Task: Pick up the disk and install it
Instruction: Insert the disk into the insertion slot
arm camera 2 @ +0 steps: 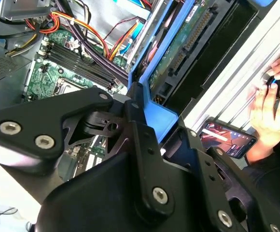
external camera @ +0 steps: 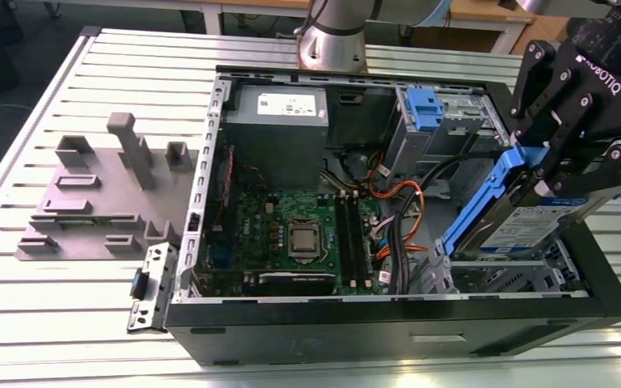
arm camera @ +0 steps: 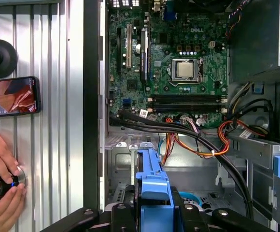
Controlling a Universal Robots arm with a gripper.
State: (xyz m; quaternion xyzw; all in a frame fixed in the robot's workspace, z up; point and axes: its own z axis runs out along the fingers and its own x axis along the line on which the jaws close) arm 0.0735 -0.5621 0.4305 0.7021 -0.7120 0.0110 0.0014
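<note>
The disk, a silver drive with a white-and-blue label in a blue caddy, hangs tilted with its lower end in the metal drive cage at the exterior view's right end of the open computer case. My black gripper is shut on the caddy's upper end. In the second wrist view the fingers clamp the blue caddy, and the disk's green circuit side runs away from them. In the first wrist view the caddy points down into the cage.
The case holds a motherboard, a grey power-supply box, cable bundles beside the cage, and another blue caddy. A grey fixture lies at the exterior view's left. A person's hand and a phone are beside the case.
</note>
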